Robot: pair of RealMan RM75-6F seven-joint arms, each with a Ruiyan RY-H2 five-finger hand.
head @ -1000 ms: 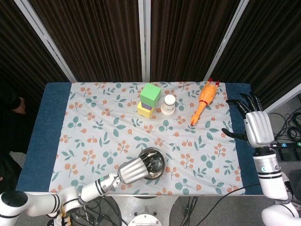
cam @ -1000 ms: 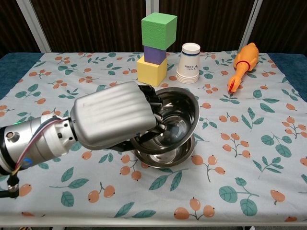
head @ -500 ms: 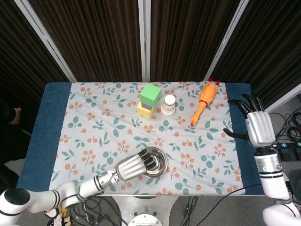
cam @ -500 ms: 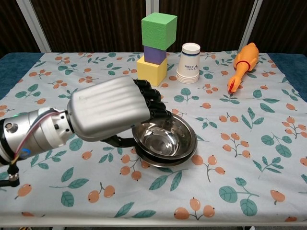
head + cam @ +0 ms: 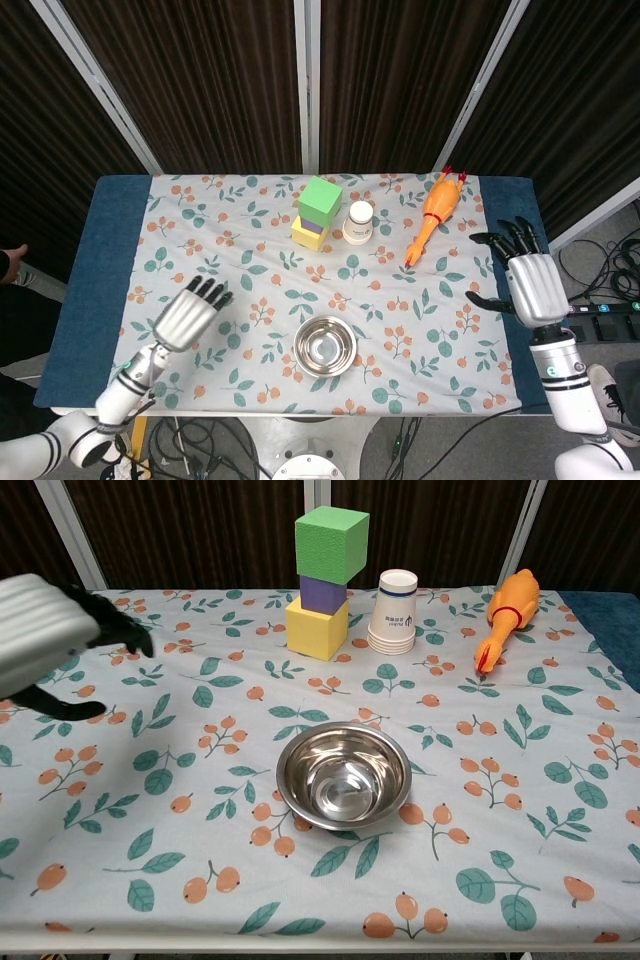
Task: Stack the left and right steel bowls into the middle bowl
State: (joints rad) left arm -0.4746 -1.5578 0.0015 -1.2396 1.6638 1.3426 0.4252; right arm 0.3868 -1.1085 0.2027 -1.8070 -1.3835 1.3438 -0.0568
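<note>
Left hand [image 5: 188, 315] hangs over the flowered tablecloth [image 5: 240, 250] well to the left of the steel bowls [image 5: 325, 345], holding nothing, its dark fingers [image 5: 208, 291] loosely extended and pointing toward the far side of the table; in the chest view it shows only at the upper left edge [image 5: 45, 630], thumb hanging below. The bowls sit nested as one stack near the front middle of the table, mouth up, so there is no long axis to line up with, only a round rim; from the chest view [image 5: 344, 775] the rims look settled one inside another, though how many bowls are in the stack cannot be told. The stack lies to the right of the left hand and slightly nearer the front edge, and that hand is clearly nearer to it than the right hand [image 5: 528, 287], which hovers empty with fingers spread at the table's right border, well apart from everything. Compared with a second ago, the left hand has let go of the tilted upper bowl, which has dropped level into the stack, and the arm has swung away leftward; the right hand has shifted only slightly. Judging from this, the stacking looks finished.
</note>
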